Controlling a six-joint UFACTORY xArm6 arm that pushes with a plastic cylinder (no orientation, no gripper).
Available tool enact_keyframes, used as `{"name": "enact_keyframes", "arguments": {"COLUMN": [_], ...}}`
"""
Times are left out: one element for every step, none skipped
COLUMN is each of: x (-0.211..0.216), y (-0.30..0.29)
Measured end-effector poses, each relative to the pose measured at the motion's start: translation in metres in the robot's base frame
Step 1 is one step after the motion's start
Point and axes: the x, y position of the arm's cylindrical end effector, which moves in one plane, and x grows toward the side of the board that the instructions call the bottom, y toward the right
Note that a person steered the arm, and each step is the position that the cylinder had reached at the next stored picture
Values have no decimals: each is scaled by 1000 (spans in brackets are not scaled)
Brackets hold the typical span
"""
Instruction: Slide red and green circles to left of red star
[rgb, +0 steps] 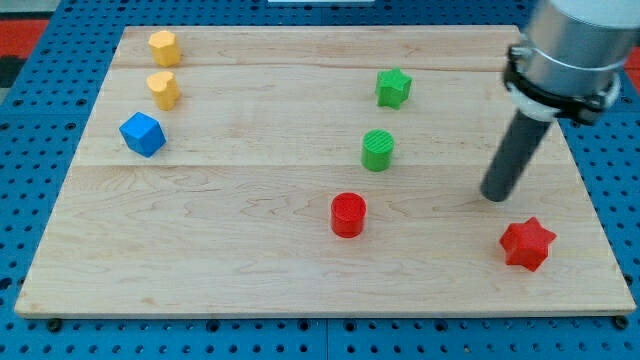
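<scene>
The red circle (348, 214) stands on the wooden board (220, 240) a little right of its middle, toward the view's bottom. The green circle (378, 150) stands just above it. The red star (527, 244) lies at the view's lower right. My tip (495, 195) rests on the board above and slightly left of the red star, well to the right of both circles and touching no block.
A green star (393, 87) lies above the green circle. At the view's upper left are a yellow hexagon block (164, 47), a yellow heart-like block (164, 89) and a blue cube (142, 134). Blue pegboard surrounds the board.
</scene>
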Motion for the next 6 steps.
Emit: {"name": "enact_keyframes", "arguments": {"x": [-3, 2, 40, 40, 11, 15], "y": [-98, -186, -164, -97, -116, -90]}}
